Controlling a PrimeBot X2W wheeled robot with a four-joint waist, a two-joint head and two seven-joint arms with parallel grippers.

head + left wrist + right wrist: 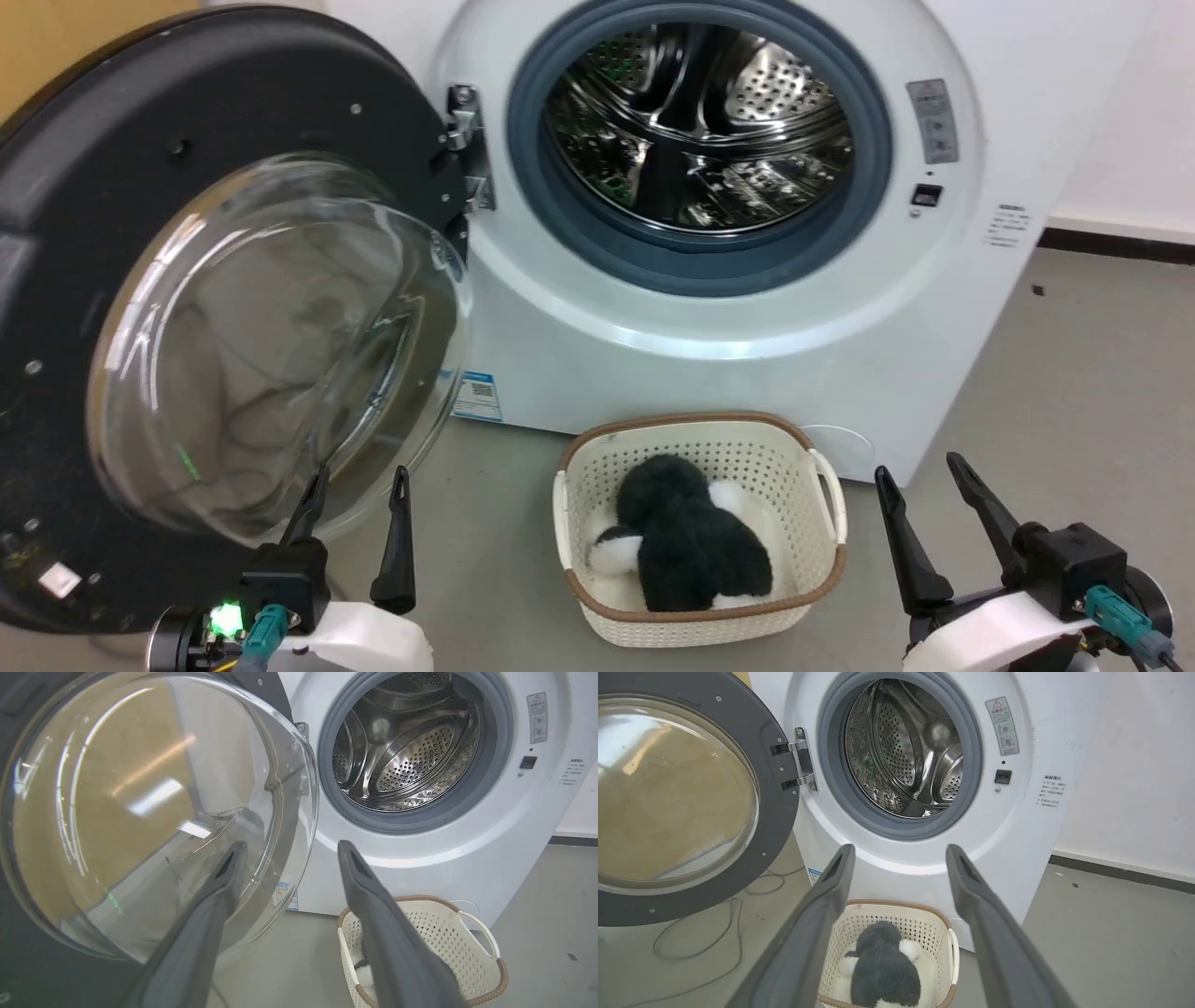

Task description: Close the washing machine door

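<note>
While the washing machine door (261, 327) hangs wide open | left pincer (362, 474) spread, empty, just beside it | right pincer (917, 465) spread | probably best: push its far edge steadily until latched

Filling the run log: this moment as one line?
door: open | left gripper: open, near door | right gripper: open | basket: holds toy

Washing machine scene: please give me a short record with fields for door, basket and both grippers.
door: washing machine door wide open, left of the drum
machine: washing machine white, front-loading
basket: on the floor before the machine, holding a plush toy
left gripper: open, fingers near the door, contact unclear
right gripper: open, holding nothing
</note>
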